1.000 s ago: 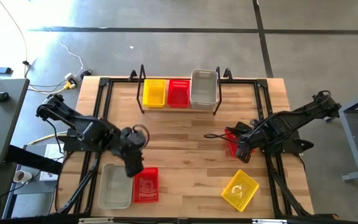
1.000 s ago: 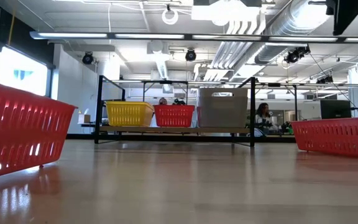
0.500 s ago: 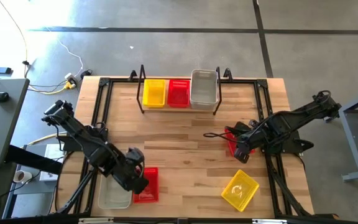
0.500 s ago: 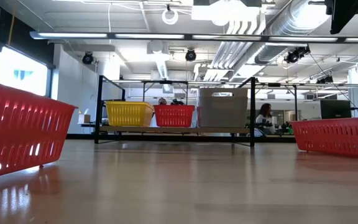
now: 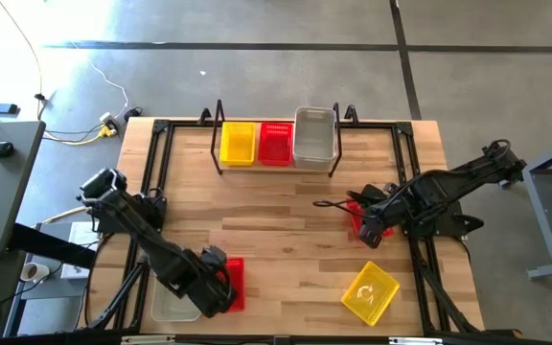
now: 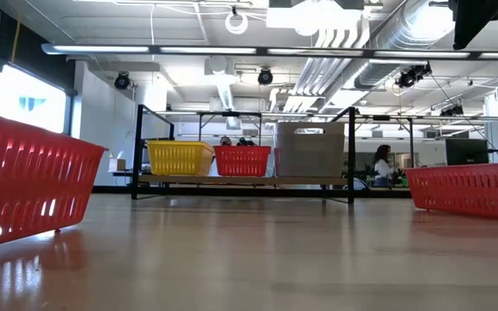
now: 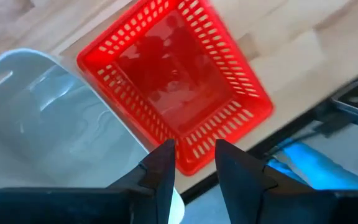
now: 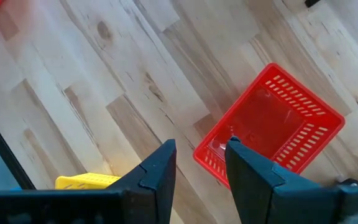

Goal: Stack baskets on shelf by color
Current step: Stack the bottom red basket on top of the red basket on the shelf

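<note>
Three baskets on the shelf (image 5: 220,144), four loose; both claws open, empty.

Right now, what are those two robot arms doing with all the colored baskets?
They are sorting baskets onto the black shelf, which holds a yellow basket, a red one and a grey one. The left gripper hovers open above a red basket beside a grey basket. The right gripper hovers open over another red basket. Neither holds anything.
</note>
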Controlling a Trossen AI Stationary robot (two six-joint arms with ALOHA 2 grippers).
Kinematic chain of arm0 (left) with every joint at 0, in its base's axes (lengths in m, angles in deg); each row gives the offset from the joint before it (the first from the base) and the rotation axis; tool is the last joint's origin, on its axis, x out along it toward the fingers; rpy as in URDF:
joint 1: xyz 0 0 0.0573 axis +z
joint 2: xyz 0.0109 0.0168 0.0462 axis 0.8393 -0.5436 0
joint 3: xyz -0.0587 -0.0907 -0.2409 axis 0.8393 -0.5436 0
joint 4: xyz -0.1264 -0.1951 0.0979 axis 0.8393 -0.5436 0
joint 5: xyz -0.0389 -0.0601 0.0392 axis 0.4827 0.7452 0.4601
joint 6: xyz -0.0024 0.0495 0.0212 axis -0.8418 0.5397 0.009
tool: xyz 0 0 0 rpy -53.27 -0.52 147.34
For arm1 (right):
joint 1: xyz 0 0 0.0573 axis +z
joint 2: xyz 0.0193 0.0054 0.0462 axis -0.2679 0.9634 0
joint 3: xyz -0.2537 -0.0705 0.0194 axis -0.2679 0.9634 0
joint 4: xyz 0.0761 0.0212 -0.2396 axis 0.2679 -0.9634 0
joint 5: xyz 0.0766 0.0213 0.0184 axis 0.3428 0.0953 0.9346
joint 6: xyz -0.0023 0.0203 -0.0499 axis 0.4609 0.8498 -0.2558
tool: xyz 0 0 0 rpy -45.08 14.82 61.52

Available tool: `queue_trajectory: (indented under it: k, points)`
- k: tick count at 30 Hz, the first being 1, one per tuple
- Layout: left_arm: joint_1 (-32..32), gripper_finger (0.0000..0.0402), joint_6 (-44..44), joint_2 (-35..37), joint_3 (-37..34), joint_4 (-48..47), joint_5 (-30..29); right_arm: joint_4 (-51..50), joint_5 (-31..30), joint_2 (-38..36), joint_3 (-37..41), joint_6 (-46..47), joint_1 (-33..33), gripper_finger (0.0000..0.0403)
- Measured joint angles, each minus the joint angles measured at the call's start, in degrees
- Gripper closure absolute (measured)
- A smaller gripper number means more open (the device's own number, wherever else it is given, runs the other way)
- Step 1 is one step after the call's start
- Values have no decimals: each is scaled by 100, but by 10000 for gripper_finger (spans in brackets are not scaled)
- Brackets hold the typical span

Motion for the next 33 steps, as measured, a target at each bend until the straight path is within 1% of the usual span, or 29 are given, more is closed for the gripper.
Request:
queue_trajectory:
  k: [8, 12, 17, 23, 33]
  points:
    - [2, 298, -433, -665, 0, 36, 193, -2, 0, 0, 0, -254, 0, 279]
    - [6, 298, -476, -808, 0, 23, 198, -12, 0, 0, 0, -260, 0, 279]
    - [-2, 298, -677, -919, 2, -20, 196, -24, -2, 0, 0, -263, 0, 279]
    - [-56, 298, -834, -1094, 2, -344, 202, -26, -2, 0, 0, -262, 0, 279]
    - [-66, 298, -1001, -1104, 2, -512, 194, -50, 2, 1, -2, -391, 0, 279]
